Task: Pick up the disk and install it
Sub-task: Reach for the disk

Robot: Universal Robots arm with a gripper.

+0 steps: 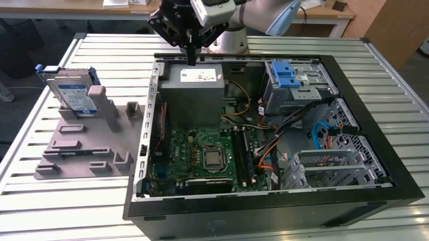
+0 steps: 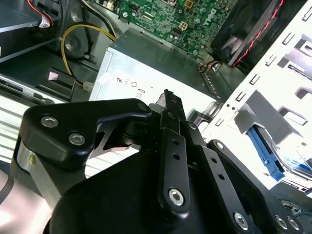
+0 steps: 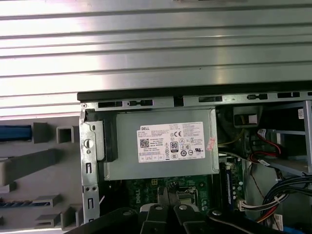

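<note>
The black gripper (image 1: 192, 59) has perforated link bars (image 2: 173, 146) with silver screws (image 2: 176, 196), on a white, blue-capped arm (image 1: 272, 17).

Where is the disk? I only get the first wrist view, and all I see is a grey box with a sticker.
Observer: In the exterior view, the disk stands propped up in a grey holder on the slatted table. It is outside the computer case, on the exterior view's left.
Operator: Is the gripper close to it?
Observer: No. The gripper hangs over your grey box, the power supply, by the case's far wall and well apart from the disk.
</note>
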